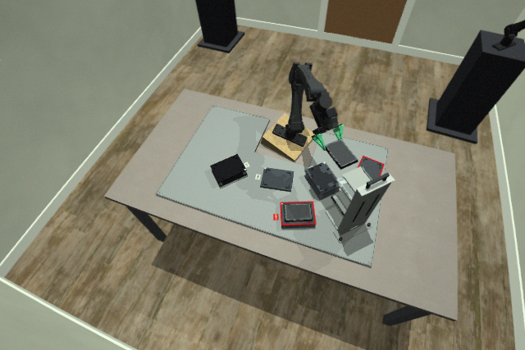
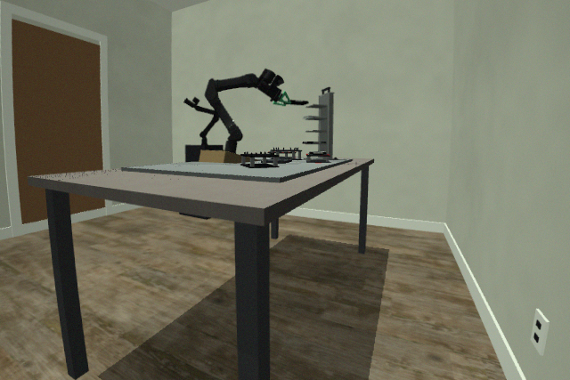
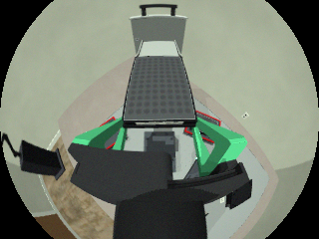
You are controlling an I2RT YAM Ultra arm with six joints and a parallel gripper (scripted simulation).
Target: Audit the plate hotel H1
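plate (image 3: 159, 94) | flat, dark, gridded wells | clamped in green end effector (image 3: 161, 141)

plate's (image 3: 159, 87) near end label unreadable, hotel (image 1: 369, 202) shelf contents too small to tell

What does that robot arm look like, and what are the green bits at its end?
The arm is matte black, built of rounded links, bolted to a tan wooden block. The gripper has a black body and two bright green, triangular open-frame fingers. No cables or markings show.
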